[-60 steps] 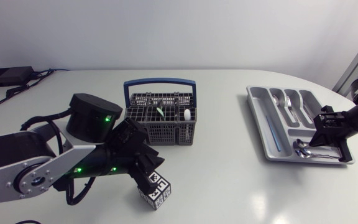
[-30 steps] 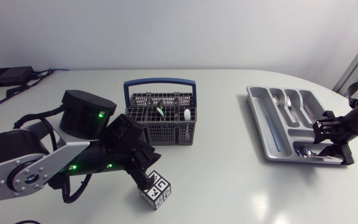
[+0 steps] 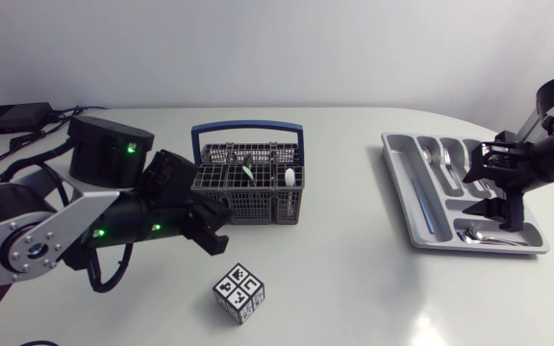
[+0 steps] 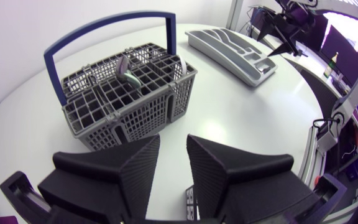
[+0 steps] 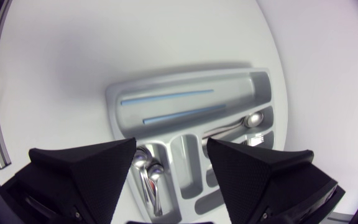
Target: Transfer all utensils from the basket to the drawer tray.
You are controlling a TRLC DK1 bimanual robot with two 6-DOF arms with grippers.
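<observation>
My left arm (image 3: 37, 245) shows silver-grey links, black joints, green lights, cables; right arm (image 3: 546, 159) black.

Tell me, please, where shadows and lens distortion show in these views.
Head view: soft shadows by the basket and marker cube. Left wrist view: the fisheye bows the table edge. Right wrist view: a soft shadow lies on the table beside the drawer tray.

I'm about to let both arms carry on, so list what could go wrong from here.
1. The left tool, open, sits close before the basket; advancing may shove it or snag its blue handle.
2. The green utensil and white one stand in narrow cells; the broad fingers may not fit.
3. The right tool, open above the tray, could knock the spoons if it drops.
</observation>
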